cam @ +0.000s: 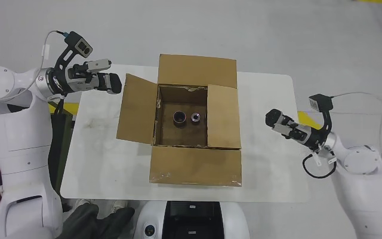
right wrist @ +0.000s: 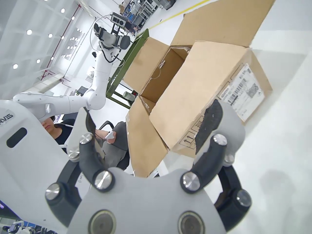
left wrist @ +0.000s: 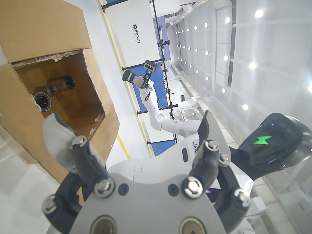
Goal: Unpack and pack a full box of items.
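A: Since the box [cam: 194, 166] is standing open, how far are you getting?
B: Barely starting, I'm judging: three metal cylinders [cam: 179, 117] are sitting on its floor. I'm holding the left gripper [cam: 117, 83] near its left flap [cam: 136, 109], the right gripper [cam: 271, 118] well apart opposite, both spread wide, empty.

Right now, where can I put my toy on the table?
There is bare table on the box's left side, nearer the robot than the left claw. There is more between the box and the right claw. The middle is crowded: the open box fills it.
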Robot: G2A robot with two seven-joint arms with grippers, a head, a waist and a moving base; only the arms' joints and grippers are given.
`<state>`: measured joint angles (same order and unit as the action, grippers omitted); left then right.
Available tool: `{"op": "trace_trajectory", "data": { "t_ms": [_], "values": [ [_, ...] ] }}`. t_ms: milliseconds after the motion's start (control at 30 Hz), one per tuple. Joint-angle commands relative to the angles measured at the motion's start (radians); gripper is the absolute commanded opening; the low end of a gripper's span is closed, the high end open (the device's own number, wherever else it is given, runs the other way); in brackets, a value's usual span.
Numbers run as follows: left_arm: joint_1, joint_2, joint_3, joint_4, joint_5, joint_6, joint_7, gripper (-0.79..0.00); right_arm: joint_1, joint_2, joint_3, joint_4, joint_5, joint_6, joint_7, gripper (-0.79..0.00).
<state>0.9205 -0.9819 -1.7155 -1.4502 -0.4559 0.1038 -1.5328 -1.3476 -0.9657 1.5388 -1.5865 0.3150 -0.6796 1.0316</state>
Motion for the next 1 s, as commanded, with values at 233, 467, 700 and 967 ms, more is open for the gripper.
{"op": "trace_trajectory", "data": {
  "t_ms": [233, 467, 700, 967],
  "values": [
    [0.0, 0.0, 0.0, 0.0, 0.0, 0.0, 0.0, 0.0, 0.027, 0.002, -0.006, 0.042, 0.012, -0.003, 0.009, 0.0],
    [0.0, 0.0, 0.0, 0.0, 0.0, 0.0, 0.0, 0.0, 0.027, 0.002, -0.006, 0.042, 0.012, -0.003, 0.009, 0.0],
    [0.0, 0.0, 0.0, 0.0, 0.0, 0.0, 0.0, 0.0, 0.027, 0.002, -0.006, 0.042, 0.012, -0.003, 0.009, 0.0],
    [0.002, 0.0, 0.001, 0.002, 0.005, -0.003, 0.01, 0.0, 0.027, 0.002, -0.006, 0.042, 0.012, -0.003, 0.009, 0.0]
  ]
}}
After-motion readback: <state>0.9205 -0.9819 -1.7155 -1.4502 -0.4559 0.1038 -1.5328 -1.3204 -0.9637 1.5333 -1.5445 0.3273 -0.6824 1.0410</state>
